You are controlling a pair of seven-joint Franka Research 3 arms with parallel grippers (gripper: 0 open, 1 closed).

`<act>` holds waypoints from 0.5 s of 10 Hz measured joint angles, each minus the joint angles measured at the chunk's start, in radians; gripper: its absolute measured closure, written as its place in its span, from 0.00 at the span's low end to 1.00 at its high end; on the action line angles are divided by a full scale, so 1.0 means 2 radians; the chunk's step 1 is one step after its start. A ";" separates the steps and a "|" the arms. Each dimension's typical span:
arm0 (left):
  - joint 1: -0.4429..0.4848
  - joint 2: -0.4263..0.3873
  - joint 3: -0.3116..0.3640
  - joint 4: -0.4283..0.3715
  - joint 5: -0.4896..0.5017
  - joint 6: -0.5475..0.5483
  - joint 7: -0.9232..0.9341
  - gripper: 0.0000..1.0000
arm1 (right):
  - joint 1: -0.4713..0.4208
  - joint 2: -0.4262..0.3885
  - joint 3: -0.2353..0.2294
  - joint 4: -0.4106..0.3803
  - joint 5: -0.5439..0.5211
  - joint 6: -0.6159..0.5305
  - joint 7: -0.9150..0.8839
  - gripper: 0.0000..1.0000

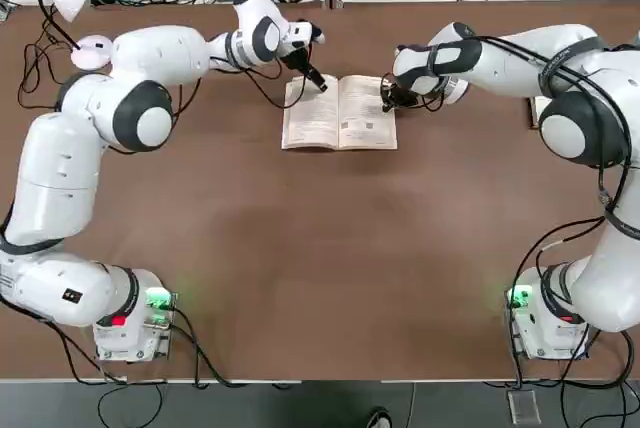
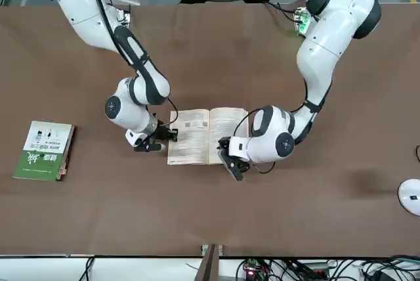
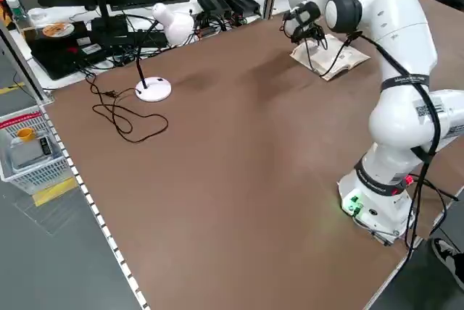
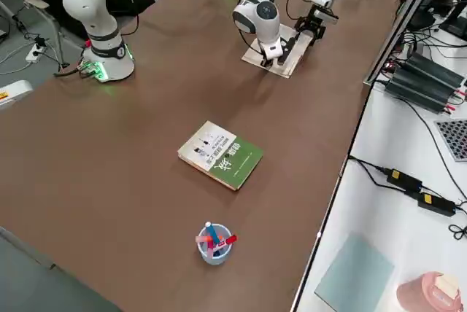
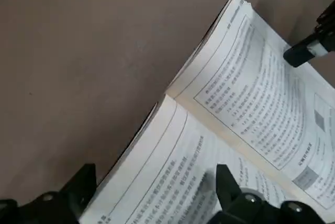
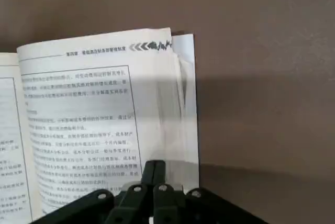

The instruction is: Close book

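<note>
The book (image 1: 340, 113) lies open and flat on the brown table (image 1: 320, 268), cream text pages up; its cover is hidden. My left gripper (image 1: 316, 81) is at the book's far left corner. In the left wrist view it (image 5: 154, 195) is open, its fingers (image 5: 78, 182) spread either side of the left page's edge. My right gripper (image 1: 388, 98) sits at the outer edge of the right page. The right wrist view shows its fingers (image 6: 154, 179) shut together, tips on that page edge (image 6: 183, 130), with nothing visibly held.
A green-and-white book (image 2: 44, 150) lies apart on the robot's right side of the table. Near it stands a cup of pens (image 4: 214, 243). A white desk lamp (image 3: 156, 89) stands at the far left. Cables and equipment line the far edge.
</note>
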 joint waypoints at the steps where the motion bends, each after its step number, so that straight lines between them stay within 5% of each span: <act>1: 0.000 0.000 0.000 0.002 0.000 0.000 0.002 0.00 | 0.000 0.000 0.000 0.000 0.000 0.000 0.000 0.99; 5: -0.002 0.000 -0.001 0.013 0.000 0.000 0.003 0.00 | 0.000 0.000 0.000 0.000 0.000 0.000 0.000 0.99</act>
